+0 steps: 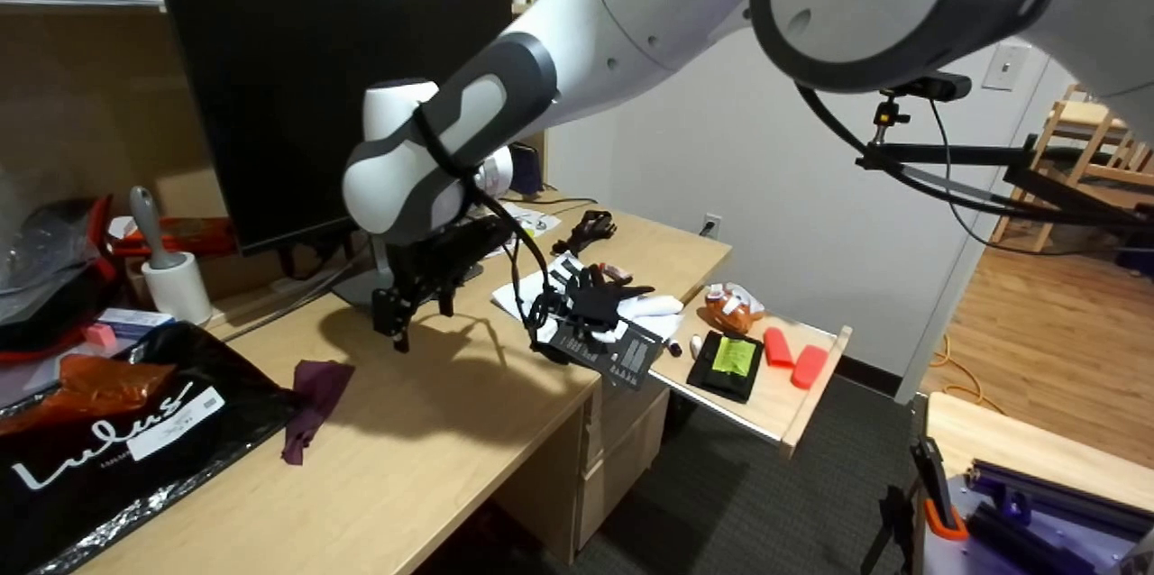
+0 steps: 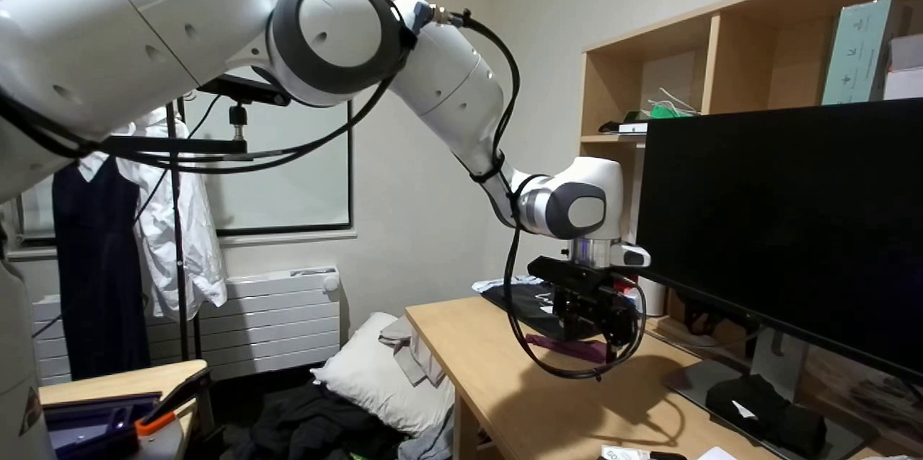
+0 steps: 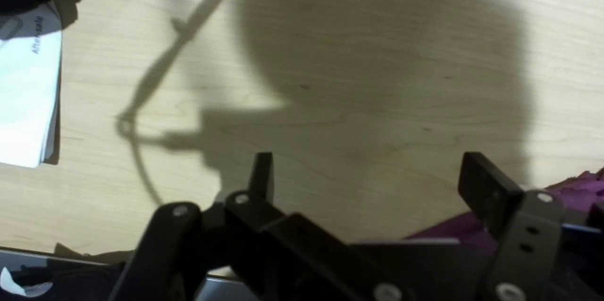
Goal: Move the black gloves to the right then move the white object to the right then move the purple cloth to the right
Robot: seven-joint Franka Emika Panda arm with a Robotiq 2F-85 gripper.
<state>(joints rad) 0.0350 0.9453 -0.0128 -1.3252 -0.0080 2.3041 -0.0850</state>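
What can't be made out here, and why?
Purple cloth: in the wrist view, partly covered by the gripper and cut off by the right edge.
What lies under the black gloves: hidden by them in an exterior view.
White booklet: in the wrist view, cut off by the left edge.
Dark bundle: in the wrist view, cut off by the bottom edge.
Print on dark sheet: too small to read in an exterior view.

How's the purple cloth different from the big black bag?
The black bag is much bigger than the purple cloth. The bag is shiny black; the cloth is dull dark purple. The bag has a white label; the cloth shows none. Both lie on the desk.
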